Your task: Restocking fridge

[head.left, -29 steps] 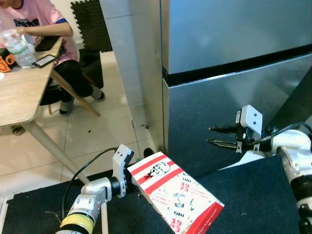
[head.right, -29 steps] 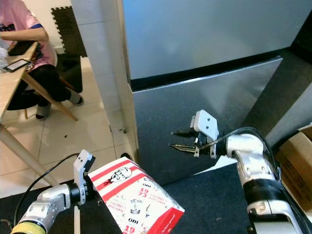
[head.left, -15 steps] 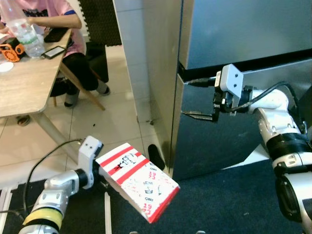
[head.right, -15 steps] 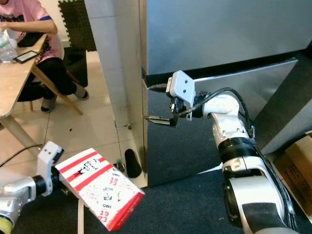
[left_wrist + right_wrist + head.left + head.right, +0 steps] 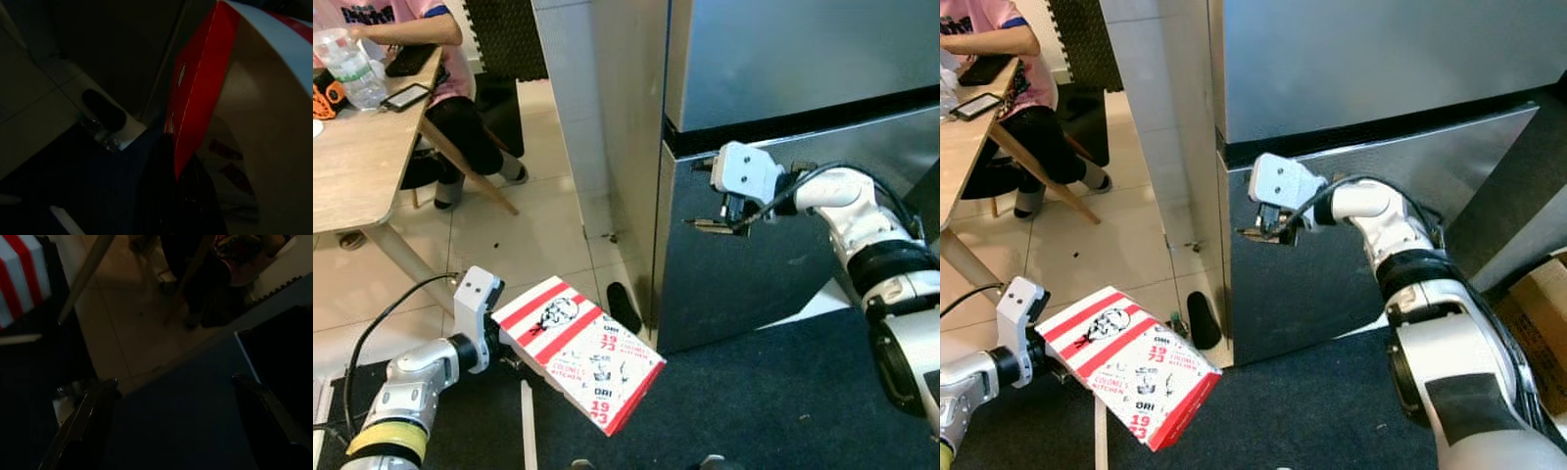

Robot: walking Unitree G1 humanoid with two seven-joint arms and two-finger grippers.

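A silver fridge with an upper door [image 5: 783, 49] and a lower door [image 5: 773, 264], split by a black seam, stands in front of me. My right gripper [image 5: 697, 193] is open at the lower door's top left corner, just under the seam, its fingers [image 5: 83, 426] spread wide. Down at the lower left, my left gripper [image 5: 507, 343] is shut on the left end of a red-and-white striped chicken box [image 5: 578, 348], held tilted above the floor. The box's red edge [image 5: 195, 88] runs beside a dark finger in the left wrist view.
A wooden table [image 5: 352, 166] with a bottle and phone stands at the left, a person seated behind it. A black slipper [image 5: 622, 305] lies by the fridge's corner. A dark mat [image 5: 754, 392] covers the floor before the fridge. A cardboard box [image 5: 1538, 323] sits at the right.
My right gripper has risen from in front of the lower door to its top left corner by the seam. The left gripper keeps the box. The view has shifted.
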